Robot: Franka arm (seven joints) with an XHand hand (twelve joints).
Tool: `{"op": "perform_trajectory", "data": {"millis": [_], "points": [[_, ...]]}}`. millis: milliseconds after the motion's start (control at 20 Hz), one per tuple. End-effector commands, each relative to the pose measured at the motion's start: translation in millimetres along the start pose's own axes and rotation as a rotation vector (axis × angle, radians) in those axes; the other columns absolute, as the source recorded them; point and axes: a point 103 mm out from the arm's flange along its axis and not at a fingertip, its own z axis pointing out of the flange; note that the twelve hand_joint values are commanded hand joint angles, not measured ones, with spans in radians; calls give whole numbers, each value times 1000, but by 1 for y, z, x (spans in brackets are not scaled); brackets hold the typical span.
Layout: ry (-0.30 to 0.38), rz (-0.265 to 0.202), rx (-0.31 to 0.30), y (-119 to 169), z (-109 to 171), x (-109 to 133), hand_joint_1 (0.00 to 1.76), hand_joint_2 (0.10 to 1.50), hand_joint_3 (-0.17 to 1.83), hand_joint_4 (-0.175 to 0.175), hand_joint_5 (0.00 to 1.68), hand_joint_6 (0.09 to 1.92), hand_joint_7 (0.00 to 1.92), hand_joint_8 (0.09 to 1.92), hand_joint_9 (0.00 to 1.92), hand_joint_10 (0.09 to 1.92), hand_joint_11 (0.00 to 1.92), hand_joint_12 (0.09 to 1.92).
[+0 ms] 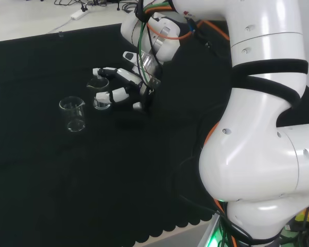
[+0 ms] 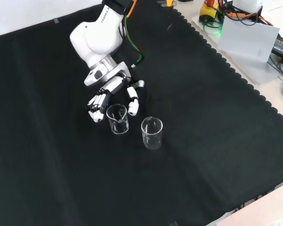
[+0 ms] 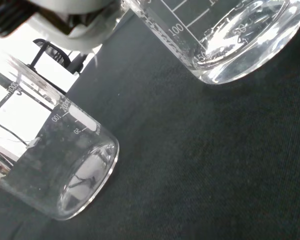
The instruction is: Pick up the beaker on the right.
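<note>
Two clear glass beakers w/ pour spouts stand upright on the black-cloth-covered surface (image 2: 217,155). In the front view the hand (image 2: 107,100), black and white, comes down from the top at the end of the white arm (image 2: 96,40) and sits right at the nearer-to-arm clear glass beaker (image 2: 117,118); fingers (image 2: 97,109) reach down along that beaker's left side, thumb (image 2: 132,102) along its upper right, so the beaker sits between them. Fingers are partly curled around it, but whether they actually touch the glass — can't tell; base of the beaker looks to be resting on the cloth. The second clear glass beaker (image 2: 152,133) stands just beside the first, to its lower right in the front view, apart from the hand. In the head view the hand (image 1: 124,85) is left of the big white arm links, fingers spread either side of the small beaker (image 1: 100,94), w/ the other beaker (image 1: 73,113) further left and a bit nearer the camera, standing free. Wrist view: both beakers seen close, printed graduation marks on the walls; one beaker (image 3: 60,170) large in the foreground, the other (image 3: 225,40) past it, bare black cloth between them, so the two aren't touching. The beaker between the fingers seems to hold a little clear liquid, the other nothing.
</note>
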Motion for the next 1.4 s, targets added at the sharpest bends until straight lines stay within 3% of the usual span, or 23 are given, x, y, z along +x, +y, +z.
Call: {"op": "perform_trajectory", "data": {"millis": [50,450,1400], "points": [[74,5,-6,5,5,-1,897,504,593,-35,472,87,330,598,386,621,0,1265],[118,3,4,11,8,0,898,502,614,-38,545,105,448,595,489,603,0,1292],[119,11,6,15,15,-2,906,513,622,-38,593,135,479,593,525,591,0,1313]]}}
